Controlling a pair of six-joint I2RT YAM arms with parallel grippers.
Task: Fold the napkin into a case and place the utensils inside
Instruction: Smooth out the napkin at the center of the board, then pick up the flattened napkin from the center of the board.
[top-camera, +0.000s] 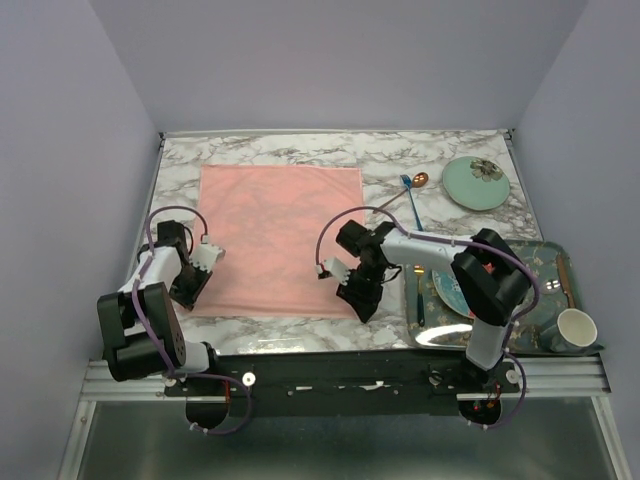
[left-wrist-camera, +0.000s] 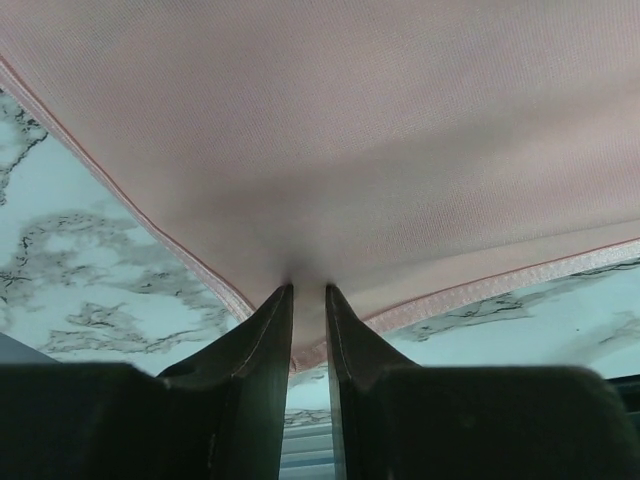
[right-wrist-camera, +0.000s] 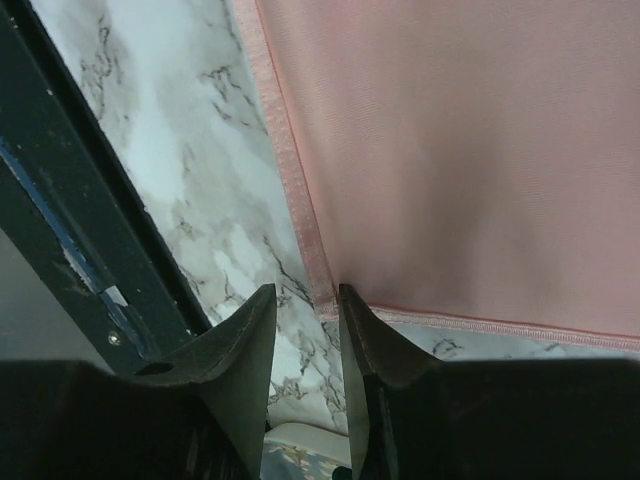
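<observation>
Napkin: salmon-pink cloth, spread flat and unfolded on the marble table, filling its middle from the 9 o'clock side to just past centre.
Left gripper: at the napkin's 7 o'clock corner.
Left fingers: drawn almost together around the hemmed corner; the cloth puckers just ahead of the tips.
Right gripper: at the napkin's 5 o'clock corner.
Right fingers: slightly apart, straddling the corner; the hem touches the inner face of one finger, with marble showing in the gap.
Spoon: copper-gold, on the bare table at 2 o'clock from the napkin, apart from it.
Fork: dark blue, just beside the spoon.
Mint plate: at 3 o'clock from the spoon, near it.
Tray: at the table's 4 o'clock, holding a white cup.
</observation>
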